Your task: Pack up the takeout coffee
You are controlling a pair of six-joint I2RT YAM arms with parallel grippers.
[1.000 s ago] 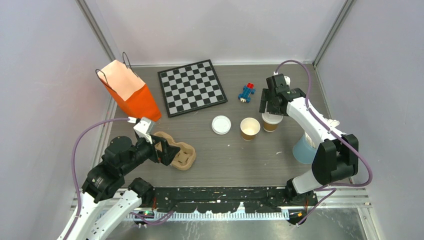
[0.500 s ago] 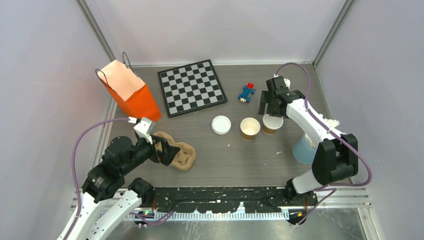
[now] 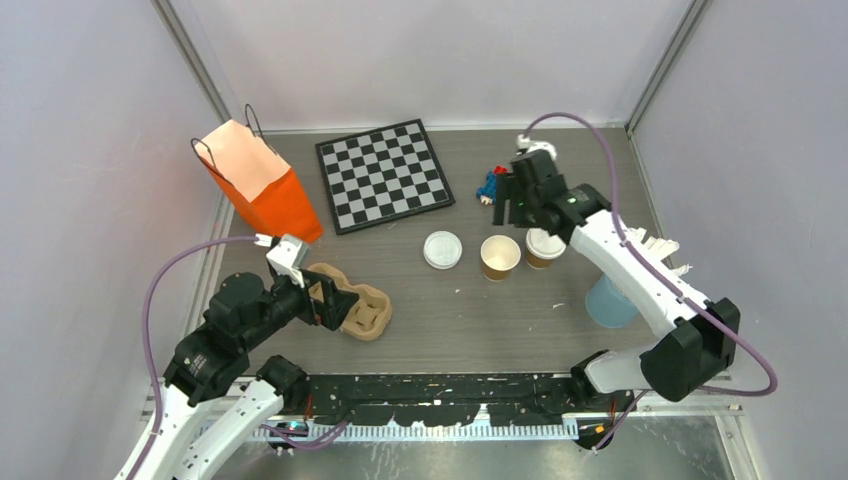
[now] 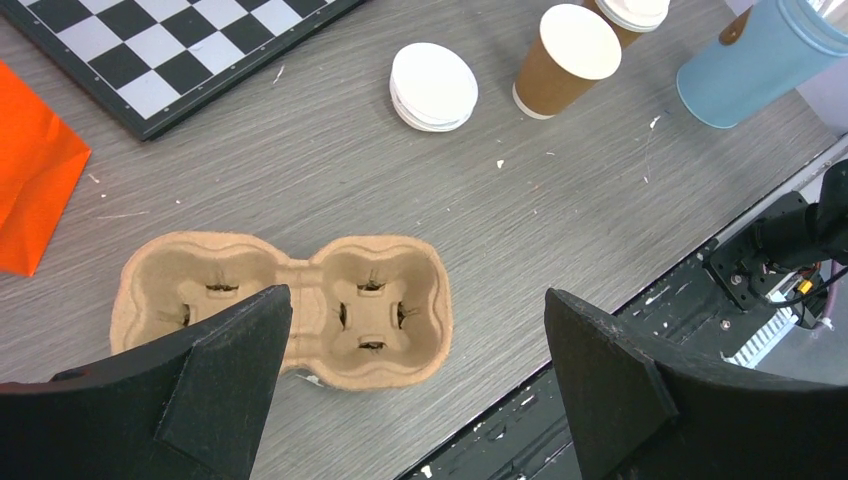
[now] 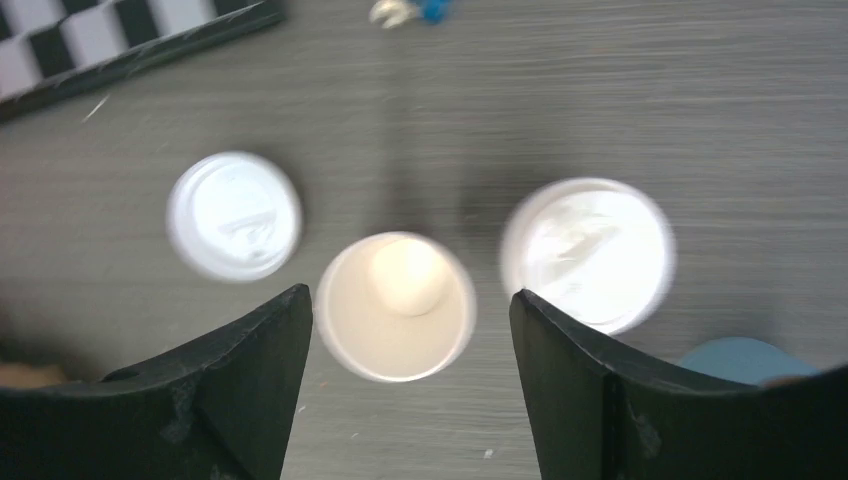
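We see both coffee cups upright, both grippers spread wide and empty.
The open cup (image 3: 500, 256) stands mouth up, axis vertical; the lidded cup (image 3: 545, 247) is just right of it and a loose lid (image 3: 442, 249) just left. The right gripper (image 5: 410, 300) hangs above it, and the left gripper (image 4: 415, 295) is well apart.

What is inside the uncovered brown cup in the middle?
Nothing shows inside the uncovered cup: the right wrist view looks straight down to its bare pale bottom. The lidded cup beside it keeps its contents hidden.
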